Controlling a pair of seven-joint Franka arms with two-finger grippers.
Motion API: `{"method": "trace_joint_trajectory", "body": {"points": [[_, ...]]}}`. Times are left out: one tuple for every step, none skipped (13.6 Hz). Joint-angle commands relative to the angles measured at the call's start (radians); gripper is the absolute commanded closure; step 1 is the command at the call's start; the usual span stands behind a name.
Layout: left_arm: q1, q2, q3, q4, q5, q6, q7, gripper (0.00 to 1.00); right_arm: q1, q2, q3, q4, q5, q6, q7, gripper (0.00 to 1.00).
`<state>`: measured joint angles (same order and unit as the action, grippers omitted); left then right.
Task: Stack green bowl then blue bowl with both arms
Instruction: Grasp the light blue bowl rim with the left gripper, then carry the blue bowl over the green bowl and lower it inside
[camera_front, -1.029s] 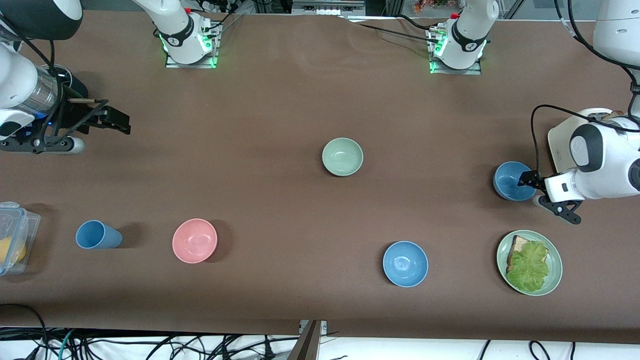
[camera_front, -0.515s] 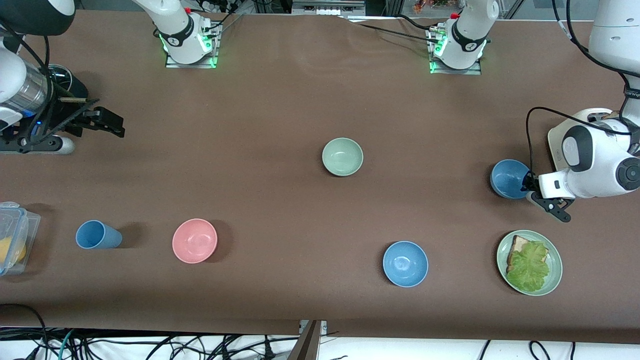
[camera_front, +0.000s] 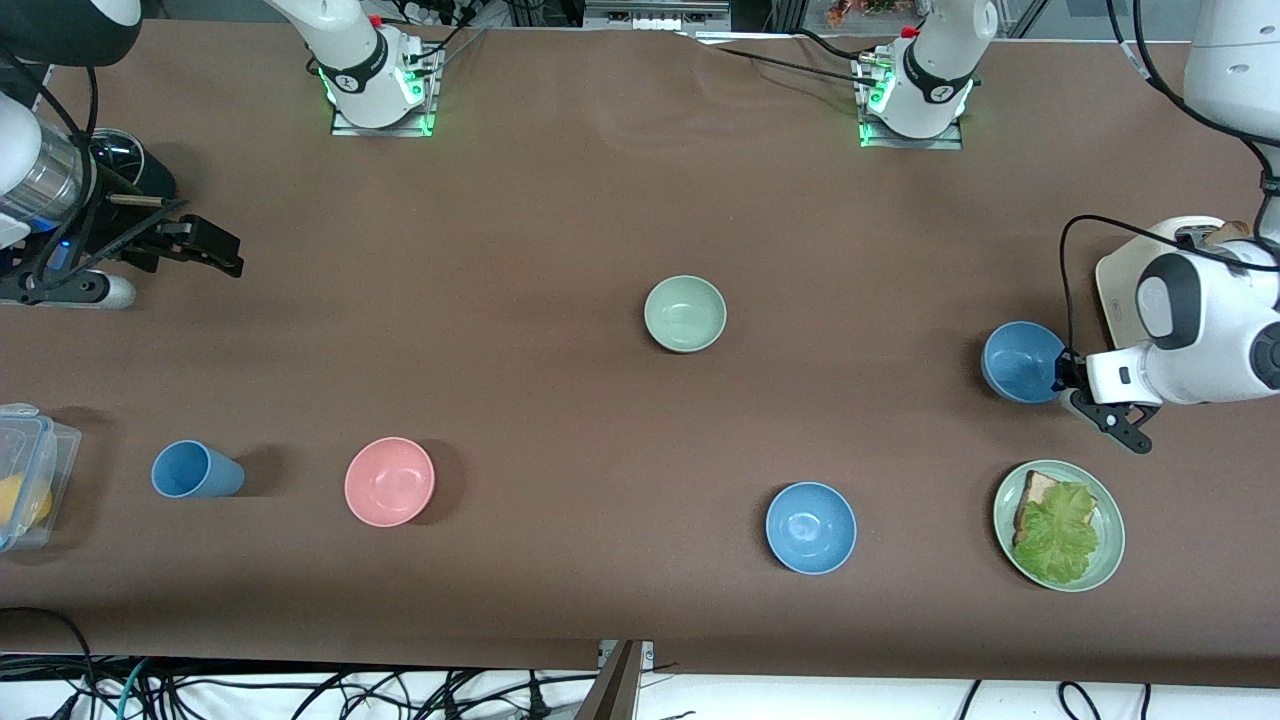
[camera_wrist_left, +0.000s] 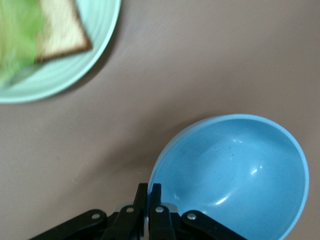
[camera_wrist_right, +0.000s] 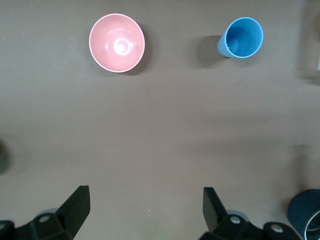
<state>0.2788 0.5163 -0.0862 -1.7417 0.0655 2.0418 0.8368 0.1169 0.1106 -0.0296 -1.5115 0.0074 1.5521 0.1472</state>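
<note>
Left gripper (camera_wrist_left: 150, 200) is pinched closed on the rim of the blue bowl (camera_front: 1020, 361) at the left arm's end of the table; bowl looks tilted, just lifted or about to be. Right gripper (camera_wrist_right: 145, 205) hangs spread wide and empty over bare table at the right arm's end; that arm waits. Green bowl (camera_front: 685, 313) sits alone mid-table, empty, nothing stacked in it. Judgement: grasp done, carry and placement onto green left. Second blue bowl (camera_front: 811, 527), pink bowl (camera_front: 389, 481) and blue cup (camera_front: 190, 469) are empty. Green plate (camera_front: 1105, 565) holds bread and lettuce. Clear box (camera_front: 55, 450) contains something yellow.
</note>
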Motion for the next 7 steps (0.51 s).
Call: {"method": "trace_joint_trajectory", "body": {"points": [[-0.016, -0.018, -0.09, 0.145, 0.0, -0.19, 0.001, 1.0, -0.005, 0.012, -0.032, 0.02, 0.017, -0.003, 0.0, 0.0], [-0.024, -0.019, -0.143, 0.151, 0.0, -0.195, -0.002, 1.0, -0.005, 0.012, -0.032, 0.02, 0.017, -0.001, 0.002, 0.0], [-0.027, -0.018, -0.18, 0.149, 0.0, -0.196, -0.01, 1.0, -0.003, 0.012, -0.032, 0.02, 0.016, -0.006, 0.002, 0.0], [-0.036, -0.01, -0.22, 0.149, -0.001, -0.196, -0.03, 1.0, -0.003, 0.012, -0.03, 0.02, 0.016, -0.01, 0.006, 0.0], [-0.058, -0.009, -0.251, 0.149, -0.019, -0.196, -0.077, 1.0, -0.003, 0.012, -0.03, 0.02, 0.016, -0.01, 0.006, 0.0], [-0.108, -0.005, -0.256, 0.143, -0.033, -0.198, -0.172, 1.0, -0.003, 0.012, -0.03, 0.02, 0.016, -0.01, 0.008, 0.0], [-0.166, 0.004, -0.256, 0.137, -0.036, -0.198, -0.262, 1.0, -0.003, 0.011, -0.03, 0.02, 0.016, -0.013, 0.011, 0.0]]}}
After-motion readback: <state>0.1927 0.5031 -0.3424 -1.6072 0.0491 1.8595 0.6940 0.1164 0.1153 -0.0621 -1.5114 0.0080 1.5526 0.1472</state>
